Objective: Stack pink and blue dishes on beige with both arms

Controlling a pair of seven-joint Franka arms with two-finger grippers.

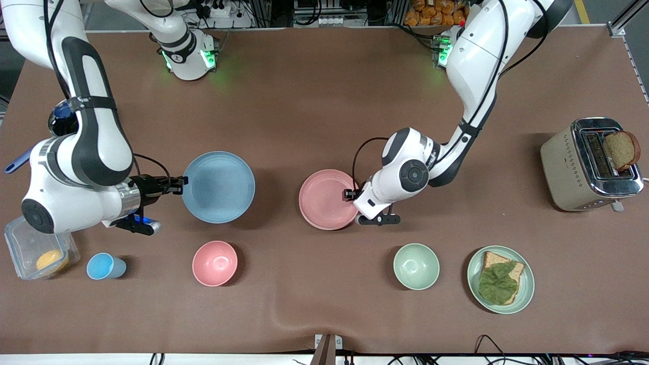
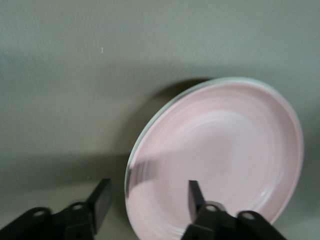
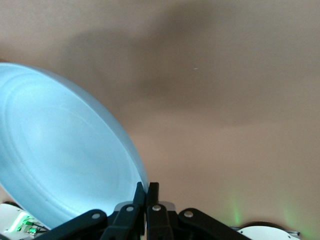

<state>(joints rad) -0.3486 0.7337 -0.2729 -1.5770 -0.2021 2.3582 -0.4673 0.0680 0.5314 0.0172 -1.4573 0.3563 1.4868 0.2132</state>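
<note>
Right gripper (image 1: pixel 183 180): closed tight on the rim of the blue plate (image 1: pixel 219 187), at the edge toward the right arm's end of the table; in the right wrist view the two fingers (image 3: pixel 146 199) are seen pressed together over the blue plate's (image 3: pixel 60 155) rim.

Blue plate: held tilted and clear of the brown table (image 1: pixel 314 101), a shadow cast beneath it.

Left gripper (image 1: pixel 350 194): placed at the rim of the pink plate (image 1: pixel 328 199), at the edge toward the left arm's end; in the left wrist view the fingers (image 2: pixel 195 196) are spread apart, one over the pink plate's (image 2: pixel 220 155) surface and the other outside the rim.

Pink plate: seen flat in the middle of the table; a pale rim line is visible around its edge in the wrist view, and what lies under it cannot be told.

Front row, nearer the camera: a clear box (image 1: pixel 38 251), blue cup (image 1: pixel 104 266), pink bowl (image 1: pixel 215 263), green bowl (image 1: pixel 416 266) and a green plate (image 1: pixel 527 284) carrying bread with a leaf (image 1: pixel 499 281).

Toaster (image 1: pixel 583 167): stood at the left arm's end, a slice (image 1: pixel 621 150) raised in its slot.
</note>
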